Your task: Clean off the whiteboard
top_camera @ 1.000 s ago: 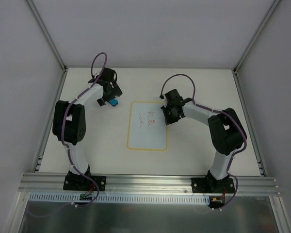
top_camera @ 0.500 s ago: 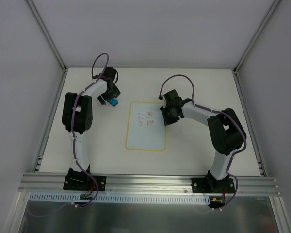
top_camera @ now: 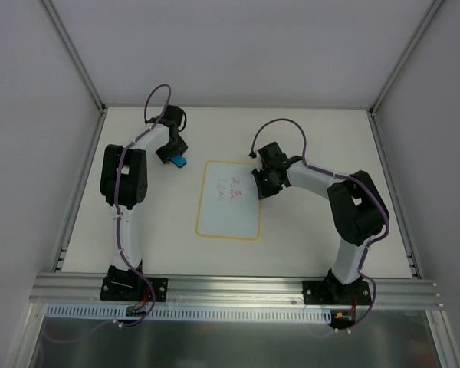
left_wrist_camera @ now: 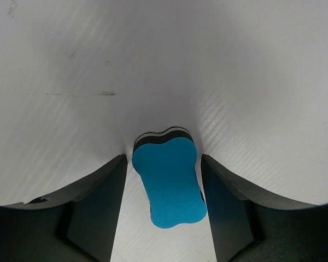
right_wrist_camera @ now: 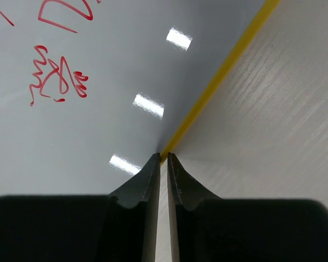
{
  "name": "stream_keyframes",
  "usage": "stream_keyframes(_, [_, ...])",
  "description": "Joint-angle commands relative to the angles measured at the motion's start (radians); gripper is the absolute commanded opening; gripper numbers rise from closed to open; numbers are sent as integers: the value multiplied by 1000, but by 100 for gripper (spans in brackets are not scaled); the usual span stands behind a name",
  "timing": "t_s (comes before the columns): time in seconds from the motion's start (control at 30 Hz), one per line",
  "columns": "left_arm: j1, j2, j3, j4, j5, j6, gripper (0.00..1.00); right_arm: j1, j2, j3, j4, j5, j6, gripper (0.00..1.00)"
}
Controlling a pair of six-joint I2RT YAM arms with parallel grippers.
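The whiteboard (top_camera: 228, 218), white with a thin yellow rim, lies flat at the table's middle, with red scribbles near its top. My right gripper (top_camera: 258, 186) is at its right rim. In the right wrist view the fingers (right_wrist_camera: 164, 155) are pressed almost together, with their tips on the yellow rim, and the board (right_wrist_camera: 98, 82) is to their left. The small blue eraser (top_camera: 181, 162) lies on the table left of the board's top corner. My left gripper (top_camera: 176, 159) is open around it. In the left wrist view the eraser (left_wrist_camera: 169, 180) lies between the two jaws (left_wrist_camera: 163, 158) with a gap on each side.
Grey walls and aluminium posts enclose the table on the left, right and back. A metal rail (top_camera: 238, 284) runs along the near edge by the arm bases. Bare table (top_camera: 322, 138) lies around the board.
The whiteboard has slid a little to the left together with my right gripper. My left arm's elbow has swung back towards the gripper, which stays at the eraser.
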Motion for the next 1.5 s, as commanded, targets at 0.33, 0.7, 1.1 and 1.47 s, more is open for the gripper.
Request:
stream_keyframes(0.33, [-12,-64,-25,-14,27,-43,59,25,64,-52,-76,-38,-3,13])
stream_keyframes(0.7, [-26,-86,-25,-13,16,-48,52,28,61,-60,-75,-42,-9,13])
stream_keyframes(1.1, [-32,-89,-48,-19,5,-6,22,28,64,-63,-72,-51,-14,13])
stream_keyframes(1.47, [-168,-161,-33,-13,142,438,0,28,57,-76,-57,-61,8,12])
